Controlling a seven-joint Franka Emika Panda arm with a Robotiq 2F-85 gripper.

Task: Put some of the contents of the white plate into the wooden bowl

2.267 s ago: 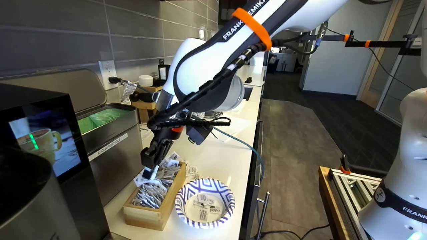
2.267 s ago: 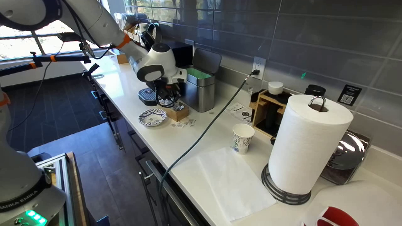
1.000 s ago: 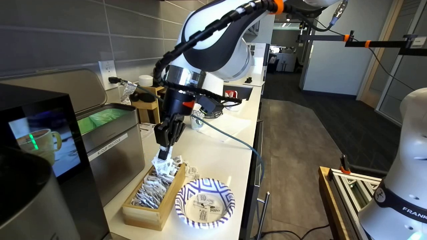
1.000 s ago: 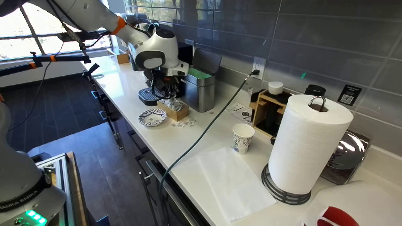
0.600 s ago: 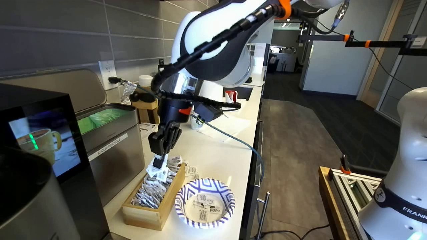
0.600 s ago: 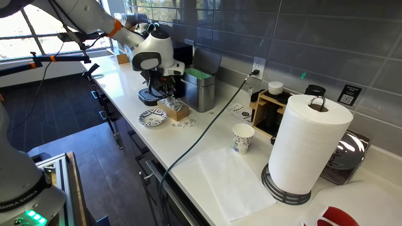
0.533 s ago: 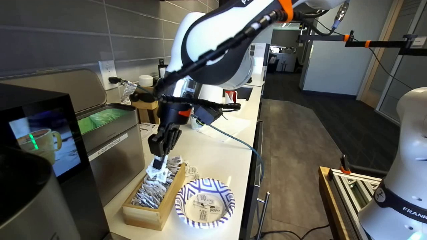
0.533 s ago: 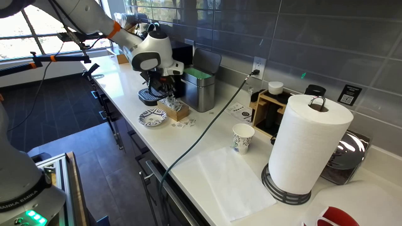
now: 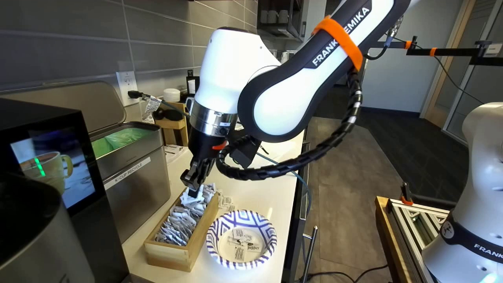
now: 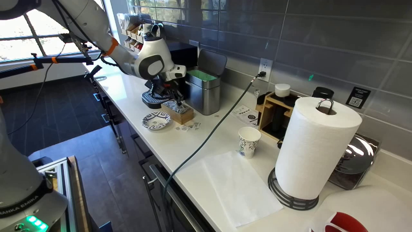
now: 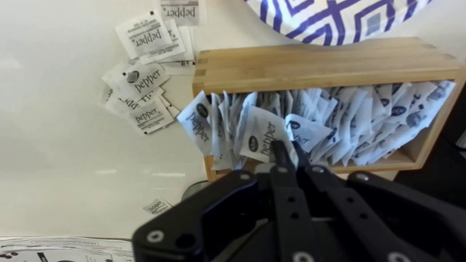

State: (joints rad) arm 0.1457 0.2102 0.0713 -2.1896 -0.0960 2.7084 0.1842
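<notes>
The wooden bowl is a light rectangular box point(image 9: 167, 255) packed with pale packets point(image 9: 177, 228); it also shows in the wrist view point(image 11: 309, 67) and in an exterior view point(image 10: 182, 118). My gripper point(image 9: 193, 192) is over the box's far end, tilted, with its tips low among the packets. In the wrist view the gripper point(image 11: 287, 147) is nearly closed, with a pepper packet point(image 11: 262, 133) pinched between its tips. The white plate point(image 9: 264, 232) with blue patterned rim stands beside the box and holds several packets point(image 9: 239, 247). Its rim point(image 11: 335, 22) shows in the wrist view.
Loose pepper packets point(image 11: 145, 82) lie on the counter by the box's end. A metal bin point(image 9: 137, 192) stands close behind the box, with a black coffee machine point(image 9: 59, 157) near it. A cable point(image 10: 206, 141) crosses the counter. A paper cup point(image 10: 249, 141) stands farther along.
The gripper rose from the box's wall side, then came down and shifted slightly toward the far end. The hand has turned and the arm links swung lower, with the hose now looping below.
</notes>
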